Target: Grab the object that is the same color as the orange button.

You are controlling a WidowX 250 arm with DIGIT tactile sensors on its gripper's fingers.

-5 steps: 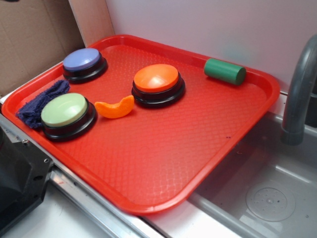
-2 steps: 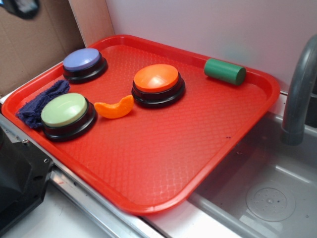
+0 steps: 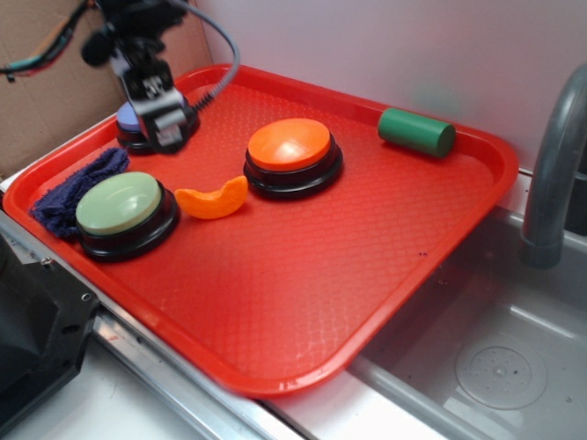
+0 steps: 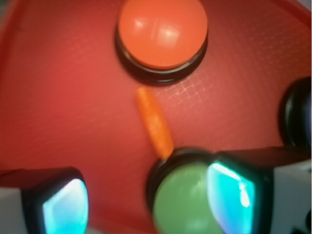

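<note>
A pale wall runs behind a metal sink [image 3: 495,367] at the lower right of the frame, with a grey faucet [image 3: 555,174] rising at the right edge and brown cardboard [image 3: 55,92] in the upper left. A large red tray [image 3: 303,275] fills the middle of the exterior view, resting partly over the sink edge. At the upper left, the black robot arm [image 3: 138,37] reaches in with cables trailing, and its gripper [image 3: 165,128] hangs over the tray in front of the purple button [image 3: 128,124]; in the wrist view the two fingers [image 4: 58,204] sit well apart with nothing between them. The orange button [image 3: 290,147], round with a black base, stands near the tray's centre. The green button [image 3: 121,206] sits at the left, close to the tray's front rim, with a dark blue cloth [image 3: 73,188] bunched just beside it on the left. A green cylinder [image 3: 417,132] lies on its side near the tray's far right corner. The small orange slice [image 3: 213,199], a glossy crescent, stands on its curved edge on the tray between the green button and the orange button, close to both; in the wrist view one tip appears to meet the green button's base.
</note>
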